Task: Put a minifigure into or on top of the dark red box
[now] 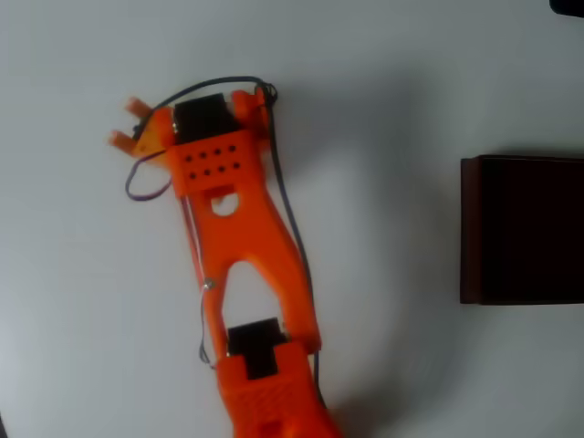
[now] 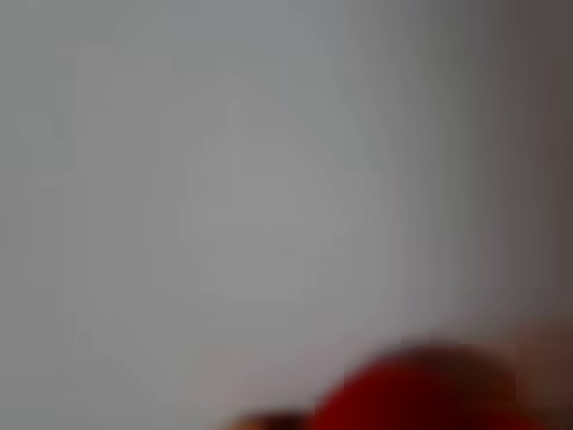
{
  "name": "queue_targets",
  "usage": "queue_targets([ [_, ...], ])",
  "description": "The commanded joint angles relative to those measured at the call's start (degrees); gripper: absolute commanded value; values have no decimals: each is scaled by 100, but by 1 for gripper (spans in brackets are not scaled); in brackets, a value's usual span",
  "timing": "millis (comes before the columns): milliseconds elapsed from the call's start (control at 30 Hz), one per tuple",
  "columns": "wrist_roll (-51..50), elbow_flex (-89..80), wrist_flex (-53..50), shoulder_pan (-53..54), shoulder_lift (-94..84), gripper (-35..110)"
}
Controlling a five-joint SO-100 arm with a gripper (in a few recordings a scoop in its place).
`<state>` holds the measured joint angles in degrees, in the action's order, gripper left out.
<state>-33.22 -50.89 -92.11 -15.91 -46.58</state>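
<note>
In the overhead view my orange gripper (image 1: 128, 121) reaches to the upper left of the white table, its fingertips hidden beneath the gripper head. The dark red box (image 1: 470, 228), with a nearly black inside, lies far off at the right edge, about level with the arm's middle. The wrist view is heavily blurred and very close to the table. A bright red shape (image 2: 421, 394) at its bottom edge may be part of my own gripper or the minifigure, and I cannot tell whether the fingers touch the minifigure. I see no minifigure from overhead.
The orange arm (image 1: 242, 237) runs from the bottom centre up to the gripper, with dark cables (image 1: 287, 201) looping along it. Bare white table (image 1: 392, 182) lies between arm and box. A dark object (image 1: 568, 5) pokes in at the top right corner.
</note>
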Motion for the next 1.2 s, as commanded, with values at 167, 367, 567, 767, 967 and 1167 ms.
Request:
queue_targets([
  [167, 18, 1617, -932, -70, 773, 0],
  [367, -9, 1354, -1011, -35, 334, 0],
  [567, 272, -255, -1011, 264, -1512, 1],
  [767, 659, -2672, -633, 940, -3920, 1],
  [967, 984, -4957, -114, 1723, -6240, 0],
  [1167, 976, -6337, 132, 2232, -7831, 0],
])
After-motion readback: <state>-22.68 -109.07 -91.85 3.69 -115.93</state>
